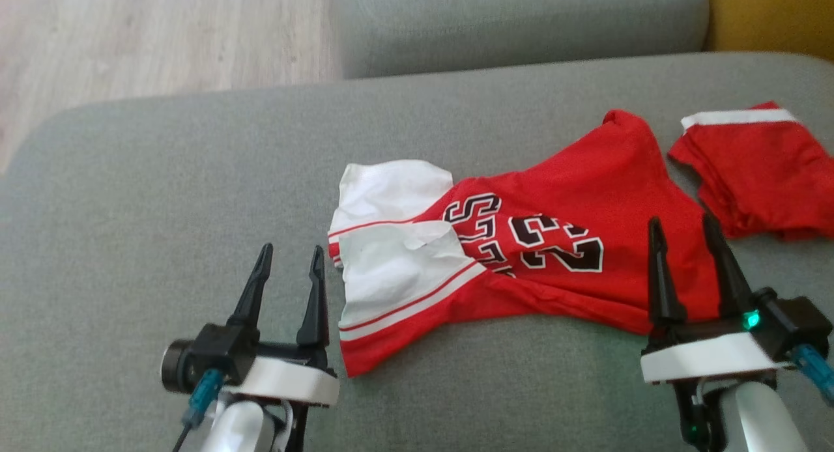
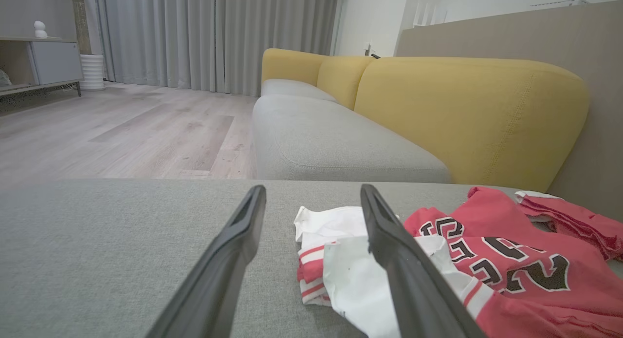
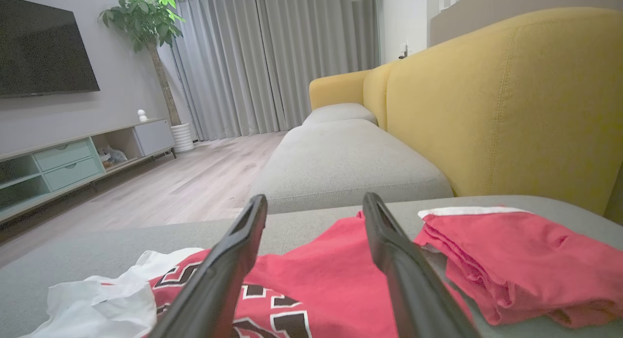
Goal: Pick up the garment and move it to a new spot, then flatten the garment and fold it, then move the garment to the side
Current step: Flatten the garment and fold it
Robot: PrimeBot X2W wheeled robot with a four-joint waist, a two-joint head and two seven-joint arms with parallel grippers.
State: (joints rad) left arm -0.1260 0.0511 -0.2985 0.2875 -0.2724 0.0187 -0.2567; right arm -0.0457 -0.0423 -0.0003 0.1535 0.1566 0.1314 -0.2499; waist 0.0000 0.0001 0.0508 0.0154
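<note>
Worryingly, with jaws apart on the left gripper (image 1: 292, 248) and right gripper (image 1: 681, 219), a grab at the rumpled jersey (image 1: 554, 198) might have snagged the folded red garment (image 1: 762, 172) just beside it.

The garment (image 1: 560, 198) is soft matt cloth — creased, with smooth printed lettering. The sofa seat (image 1: 163, 198) beneath is coarse grey woven fabric. My left hand (image 1: 291, 248) has matt dark plastic fingers (image 1: 252, 289) — the floor (image 1: 150, 35) is pale, smooth wood.

The second red garment (image 1: 762, 172) is cut off at the right edge; the jersey (image 1: 586, 191) lettering is partly covered by a fold.
</note>
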